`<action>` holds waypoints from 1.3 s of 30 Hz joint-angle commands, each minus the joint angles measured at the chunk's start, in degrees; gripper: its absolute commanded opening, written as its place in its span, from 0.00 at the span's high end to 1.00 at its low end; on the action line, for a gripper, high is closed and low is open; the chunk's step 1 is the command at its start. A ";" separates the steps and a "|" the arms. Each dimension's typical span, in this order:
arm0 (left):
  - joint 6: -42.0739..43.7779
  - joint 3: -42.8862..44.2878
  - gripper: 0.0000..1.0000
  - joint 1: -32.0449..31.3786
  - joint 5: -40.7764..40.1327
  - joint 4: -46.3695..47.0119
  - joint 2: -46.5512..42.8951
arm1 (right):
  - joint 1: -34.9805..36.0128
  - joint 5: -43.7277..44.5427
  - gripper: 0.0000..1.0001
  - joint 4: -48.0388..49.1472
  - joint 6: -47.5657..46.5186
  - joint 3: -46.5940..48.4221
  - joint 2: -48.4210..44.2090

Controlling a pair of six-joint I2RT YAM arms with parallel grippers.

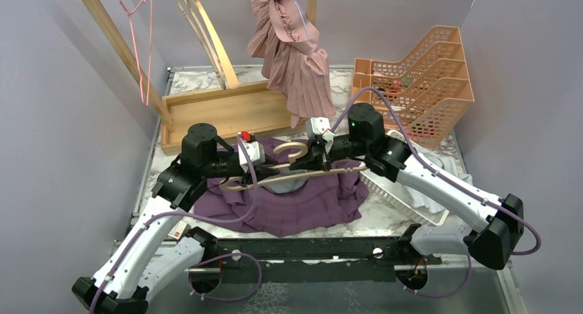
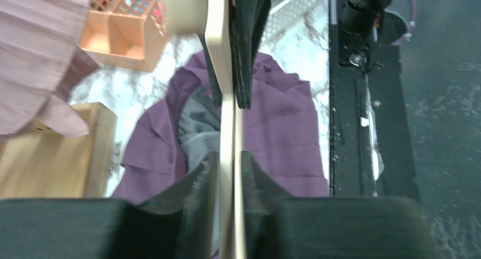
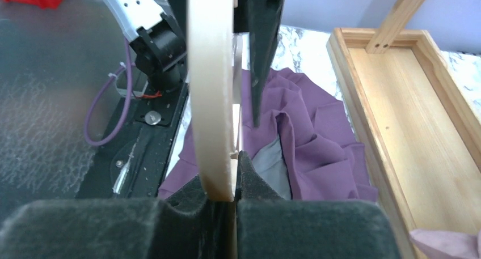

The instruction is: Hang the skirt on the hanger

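Observation:
The purple skirt (image 1: pixel 302 207) lies crumpled on the marble table, its grey lining showing only in the middle. A pale wooden hanger (image 1: pixel 302 175) hangs well above it, held between both arms. My left gripper (image 1: pixel 275 165) (image 2: pixel 231 162) is opening, its fingers loose around the hanger's bar (image 2: pixel 227 100). My right gripper (image 1: pixel 320 159) (image 3: pixel 233 168) is shut on the hanger (image 3: pixel 210 100) from the other side, near the hook. Each wrist view shows the other gripper's dark fingers further along the bar.
A wooden rack with a tray base (image 1: pixel 227 111) stands behind. It carries a pink pleated skirt (image 1: pixel 295 60), a pink wire hanger (image 1: pixel 141 46) and wooden hangers (image 1: pixel 203 32). Orange stacked baskets (image 1: pixel 419 73) sit at the back right, a white basket (image 1: pixel 399 190) to their front.

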 commanded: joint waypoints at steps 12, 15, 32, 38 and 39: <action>-40.98 -7.97 0.55 -0.28 -45.60 10.19 -14.03 | 0.38 26.16 0.99 -9.61 0.37 -9.62 -22.87; -51.45 -9.07 0.61 -0.27 -47.85 7.14 -13.48 | 0.38 27.56 0.99 -12.73 0.68 -10.31 -25.38; -66.57 -7.49 0.63 -0.28 -57.23 -13.24 3.84 | 0.38 25.10 0.99 -15.37 1.90 -11.45 -23.66; -65.66 -6.12 0.76 -0.29 -60.78 -15.38 5.60 | 0.38 24.04 0.99 -17.79 -1.87 -10.74 -20.40; -65.38 -5.98 0.77 -0.28 -60.92 -15.45 5.78 | 0.38 24.27 0.99 -17.92 -2.46 -10.77 -19.75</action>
